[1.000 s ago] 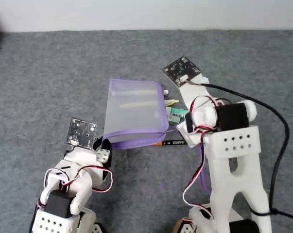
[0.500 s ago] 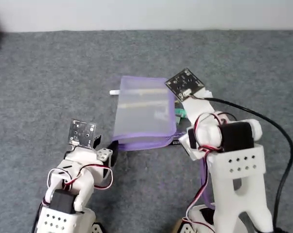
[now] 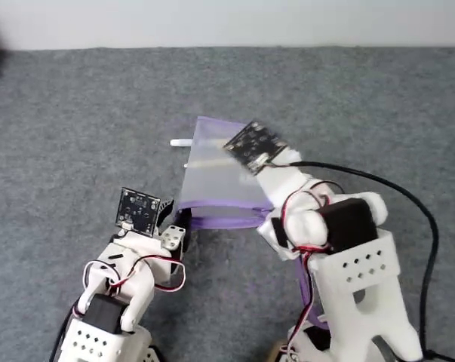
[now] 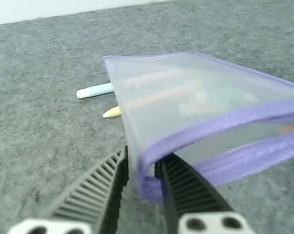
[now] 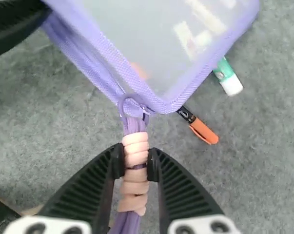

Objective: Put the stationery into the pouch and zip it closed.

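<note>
The translucent purple pouch (image 3: 219, 177) lies mid-table with pens faintly visible through it. My left gripper (image 4: 143, 158) is part open around the pouch's near left corner (image 4: 146, 168); from above it (image 3: 179, 226) sits at that corner. My right gripper (image 5: 135, 152) is shut on the pink-wrapped zipper pull strap (image 5: 134, 146) at the pouch's (image 5: 171, 39) near right corner. A white pen (image 4: 94, 90) and a pale yellow tip (image 4: 111, 112) stick out at the pouch's far left side. An orange marker (image 5: 198, 126) and a green-and-white item (image 5: 227, 80) lie beside the pouch.
Grey carpet-like table surface (image 3: 61, 136) spreads wide on the left and at the back. The right arm's body (image 3: 348, 256) hangs over the pouch's right side. A black cable (image 3: 431, 226) loops along the right.
The right arm swung left and drew back with the pull strap, and the pouch shifted rightward. The left arm followed, its jaws still around the corner. The white pen came out from under the pouch's left edge.
</note>
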